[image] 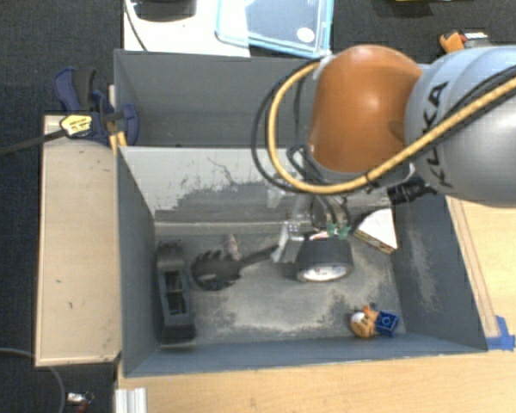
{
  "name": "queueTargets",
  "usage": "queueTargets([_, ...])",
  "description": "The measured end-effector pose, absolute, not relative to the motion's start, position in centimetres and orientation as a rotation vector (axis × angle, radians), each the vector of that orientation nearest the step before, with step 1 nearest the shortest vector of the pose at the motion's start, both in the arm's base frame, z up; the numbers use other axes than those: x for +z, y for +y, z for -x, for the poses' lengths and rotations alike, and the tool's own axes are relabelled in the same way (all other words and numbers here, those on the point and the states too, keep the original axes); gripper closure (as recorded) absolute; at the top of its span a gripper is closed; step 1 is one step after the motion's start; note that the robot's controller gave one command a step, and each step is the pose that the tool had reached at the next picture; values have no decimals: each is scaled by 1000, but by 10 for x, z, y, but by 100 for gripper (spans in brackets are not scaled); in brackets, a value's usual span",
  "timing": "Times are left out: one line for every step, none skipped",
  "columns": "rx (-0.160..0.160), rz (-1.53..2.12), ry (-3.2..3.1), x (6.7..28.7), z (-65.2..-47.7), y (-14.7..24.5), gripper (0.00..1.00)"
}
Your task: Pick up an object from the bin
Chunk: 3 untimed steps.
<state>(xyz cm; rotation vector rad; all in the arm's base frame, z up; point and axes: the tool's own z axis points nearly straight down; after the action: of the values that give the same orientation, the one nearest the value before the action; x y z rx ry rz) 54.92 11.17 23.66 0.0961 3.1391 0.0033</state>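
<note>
My gripper [299, 229] hangs low in the middle of the bin, under the arm's orange cover. It is just above the right end of the handle of a black slotted spoon [213, 270], whose head lies to the left. Directly right of the gripper, a black round gauge with a pale face [321, 261] rests on the floor, touching or nearly touching it. A white and tan wedge [380, 230] lies behind the gauge on the right.
A black rectangular block [174, 294] lies along the left wall. A small orange and blue toy [371, 322] sits near the front right corner. The arm and its cables cover the back right of the bin.
</note>
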Motion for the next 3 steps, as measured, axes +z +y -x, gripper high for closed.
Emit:
queueTargets([2,-110,3141,268,-552,95,0])
queueTargets([6,-98,3134,222,-535,161,0])
queueTargets([5,-134,3132,186,-535,142,0])
